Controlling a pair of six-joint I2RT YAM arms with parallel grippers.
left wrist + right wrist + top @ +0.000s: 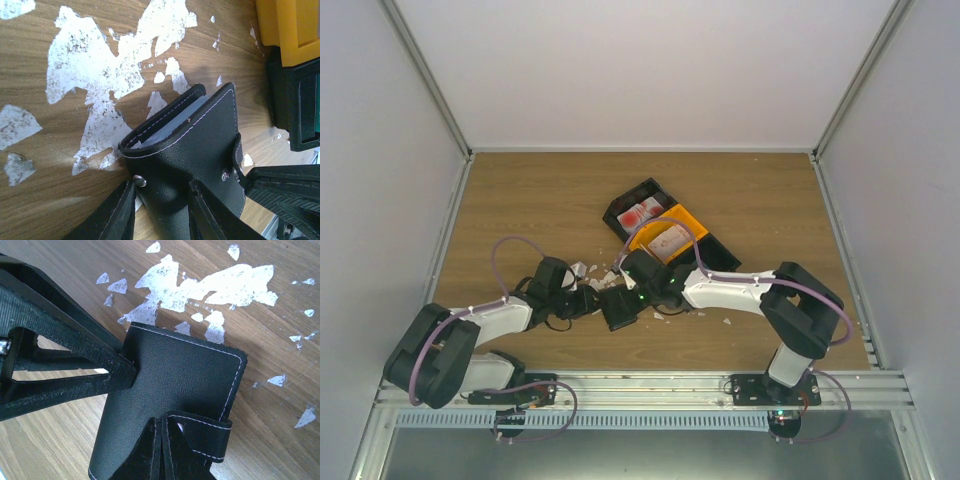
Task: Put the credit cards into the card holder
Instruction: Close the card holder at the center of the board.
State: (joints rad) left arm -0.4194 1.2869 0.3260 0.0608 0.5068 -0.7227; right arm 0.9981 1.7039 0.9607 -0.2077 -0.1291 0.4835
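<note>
The black card holder (pixel 618 305) stands folded on the wooden table between both arms. My left gripper (pixel 161 186) is closed around the card holder (pixel 200 140) at its rounded spine, one finger on each side. The holder's mouth gapes slightly and shows pale inner leaves. My right gripper (pixel 162 417) is shut, touching the clasp tab (pixel 210 440) of the card holder (pixel 175 375). One left fingertip (pixel 117 377) presses the holder's side. Red-and-white credit cards (pixel 640 212) lie in the black bin, and more credit cards (pixel 670 240) lie in the orange bin.
The black bin (pixel 620 205) and the orange bin (pixel 692 218) sit just behind the grippers; the orange bin's corner (pixel 290 30) is close by in the left wrist view. White paper scraps (pixel 85 65) litter the wood around the holder. Enclosure walls ring the table.
</note>
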